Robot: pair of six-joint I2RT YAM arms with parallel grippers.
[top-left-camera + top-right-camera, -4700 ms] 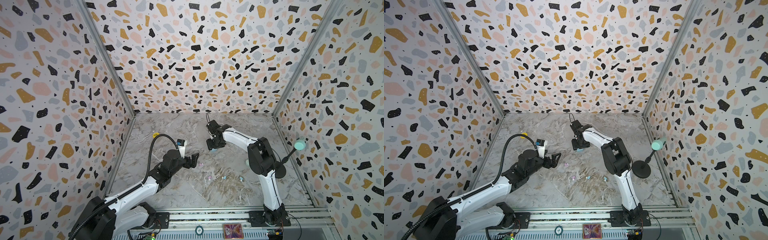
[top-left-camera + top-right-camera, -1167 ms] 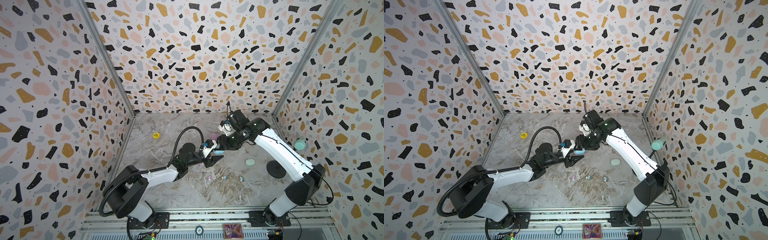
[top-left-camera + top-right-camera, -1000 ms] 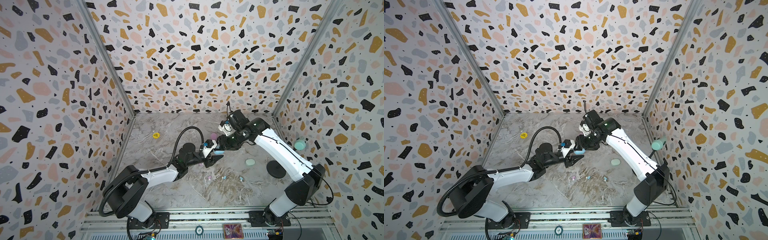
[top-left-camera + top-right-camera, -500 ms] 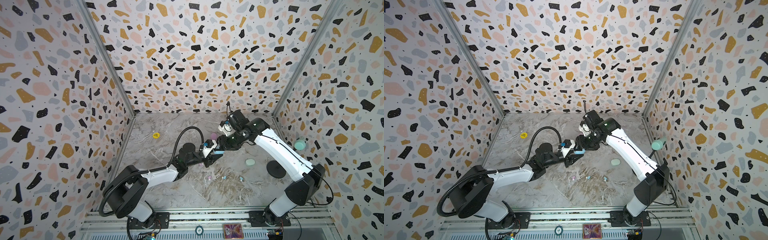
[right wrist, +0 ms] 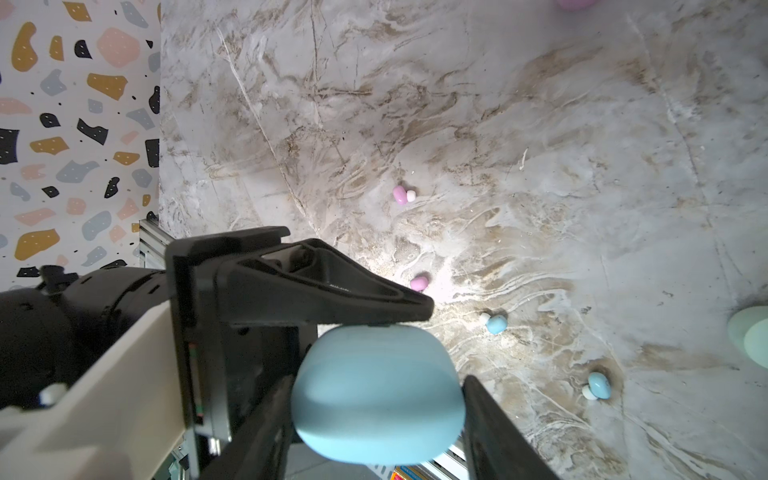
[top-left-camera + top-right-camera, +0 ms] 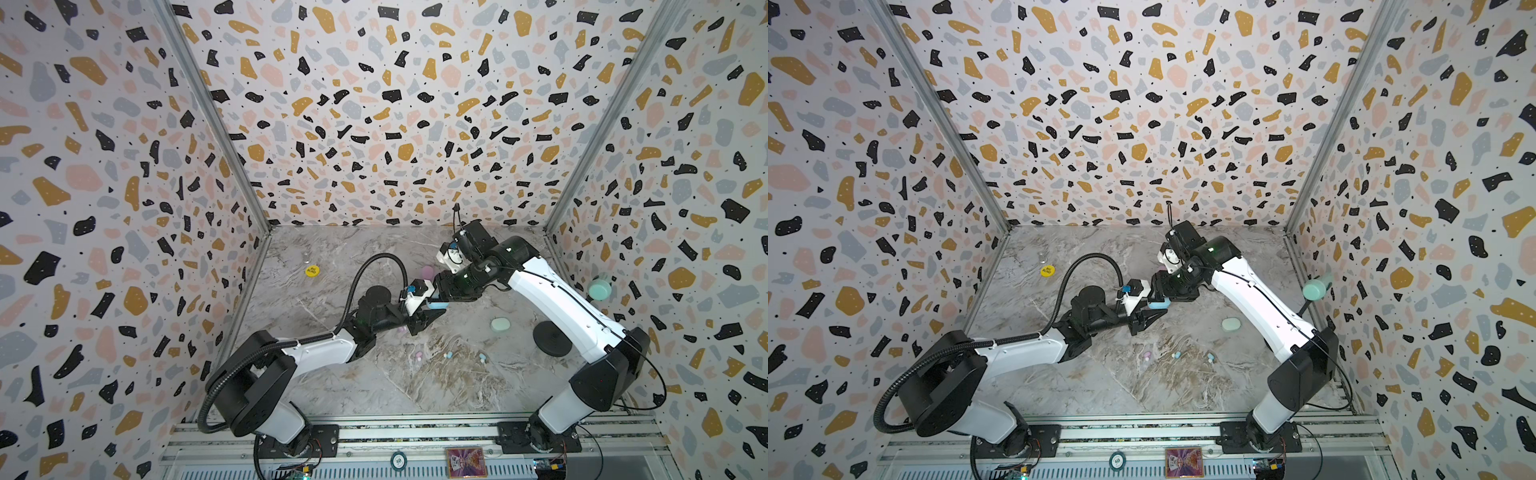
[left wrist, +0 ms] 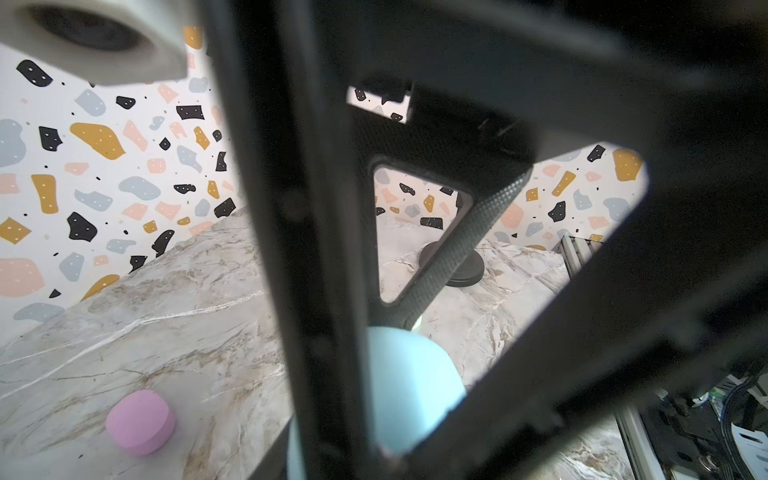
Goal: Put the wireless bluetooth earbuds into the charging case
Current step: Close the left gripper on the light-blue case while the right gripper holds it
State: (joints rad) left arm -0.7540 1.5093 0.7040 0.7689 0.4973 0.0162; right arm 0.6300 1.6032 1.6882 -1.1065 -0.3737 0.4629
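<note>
My right gripper (image 5: 377,380) is shut on the closed blue charging case (image 5: 374,419), holding it above the middle of the table (image 6: 438,305). My left gripper (image 6: 441,312) is part open. Its pointed fingers (image 5: 332,291) lie against the case's edge, and the case shows behind them in the left wrist view (image 7: 411,374). Loose earbuds lie on the marble below: two pink ones (image 5: 401,194) (image 5: 418,283) and two blue ones (image 5: 496,324) (image 5: 598,386). Both top views also show them in a row (image 6: 1177,354).
A closed mint case (image 6: 500,325) lies right of the middle and a closed pink case (image 7: 140,422) sits behind the grippers. A black round stand (image 6: 552,338) with a mint head (image 6: 599,289) is by the right wall. A yellow sticker (image 6: 311,271) lies at the back left.
Some seconds ago the arms were apart; now both meet at the blue case. Over the last few seconds the left jaws partly closed and the fingertips moved up against the case.
</note>
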